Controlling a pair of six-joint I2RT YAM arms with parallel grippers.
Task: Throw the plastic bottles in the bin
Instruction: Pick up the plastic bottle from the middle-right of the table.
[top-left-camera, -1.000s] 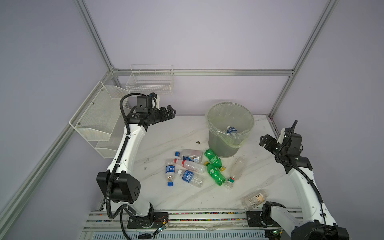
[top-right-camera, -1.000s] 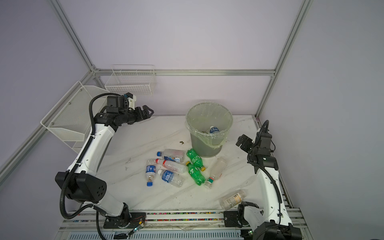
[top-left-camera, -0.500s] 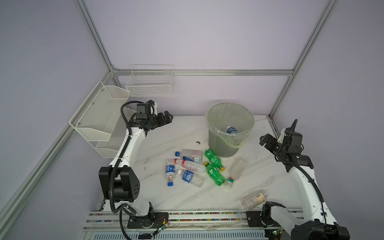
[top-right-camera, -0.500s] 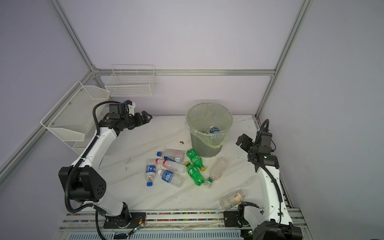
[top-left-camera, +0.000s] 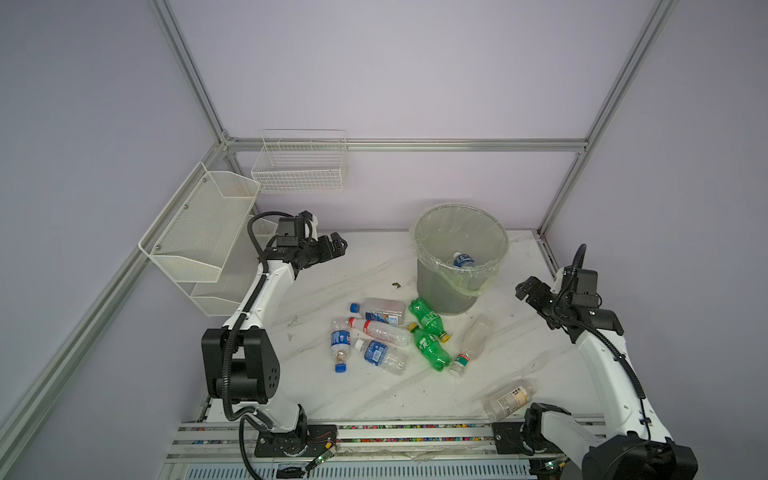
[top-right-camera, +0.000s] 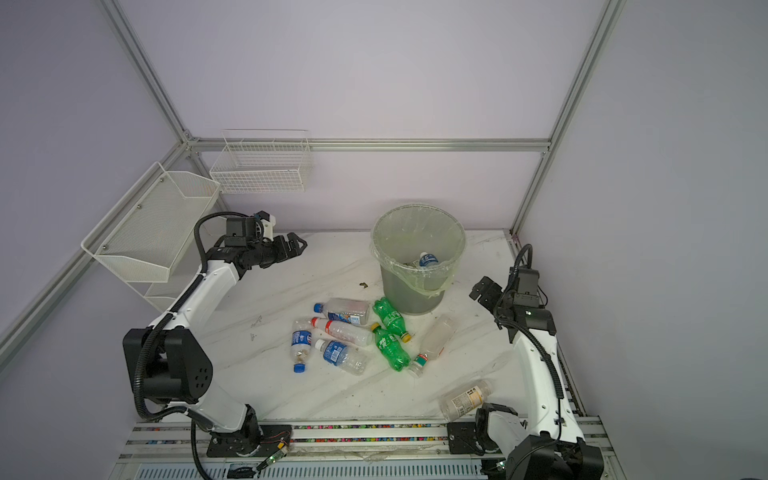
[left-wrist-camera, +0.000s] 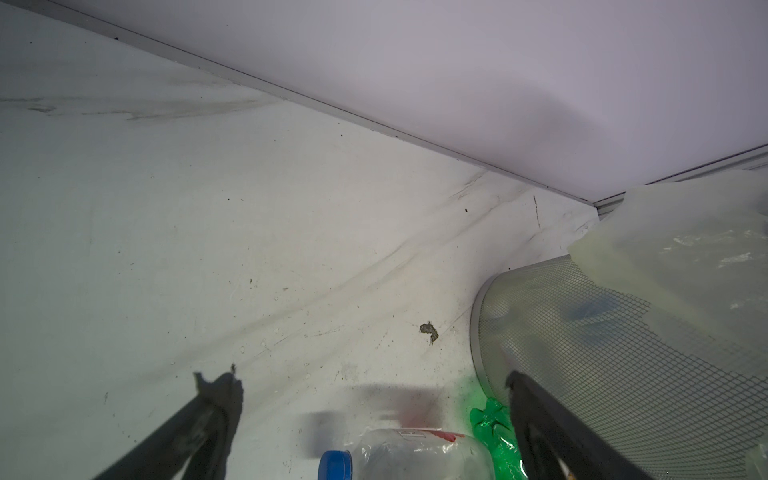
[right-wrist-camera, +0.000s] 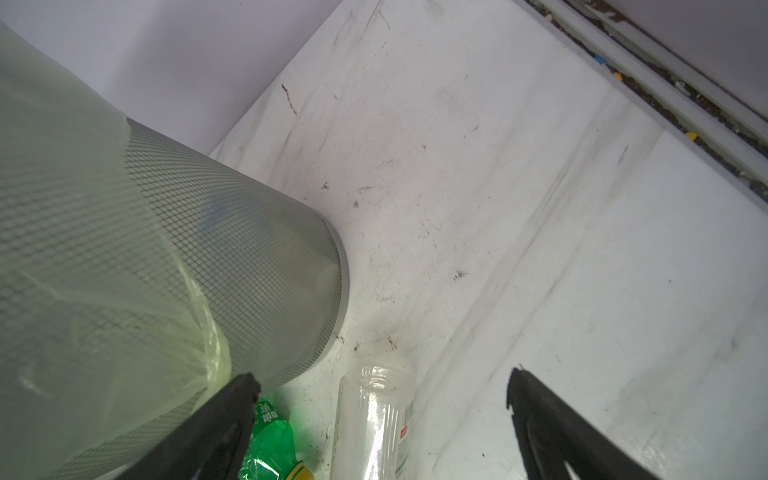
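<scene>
The bin (top-left-camera: 440, 291) (top-right-camera: 403, 295), a grey-green mesh bucket with a bag over its rim, stands at the back and holds one blue-labelled bottle (top-left-camera: 462, 261). Several plastic bottles lie in front of it: clear ones (top-left-camera: 380, 311), two green (top-left-camera: 432, 349), a cloudy one (top-left-camera: 473, 340), and a lone one (top-left-camera: 509, 400) at the front right. My left gripper (top-left-camera: 338, 245) (left-wrist-camera: 365, 382) hangs open left of the bin, above a blue-capped bottle (left-wrist-camera: 415, 457). My right gripper (top-left-camera: 525, 291) (right-wrist-camera: 382, 380) is open right of the bin, over the cloudy bottle (right-wrist-camera: 374, 424).
White mesh baskets (top-left-camera: 199, 237) hang on the left wall and a wire basket (top-left-camera: 299, 166) on the back wall. A small dark scrap (top-left-camera: 396, 285) lies left of the bin. The table's front rail (top-left-camera: 374, 432) carries both arm bases.
My left arm has sunk lower and its gripper has dropped a little toward the table, still open. The right arm has dipped and turned slightly; the bottles have not visibly moved.
</scene>
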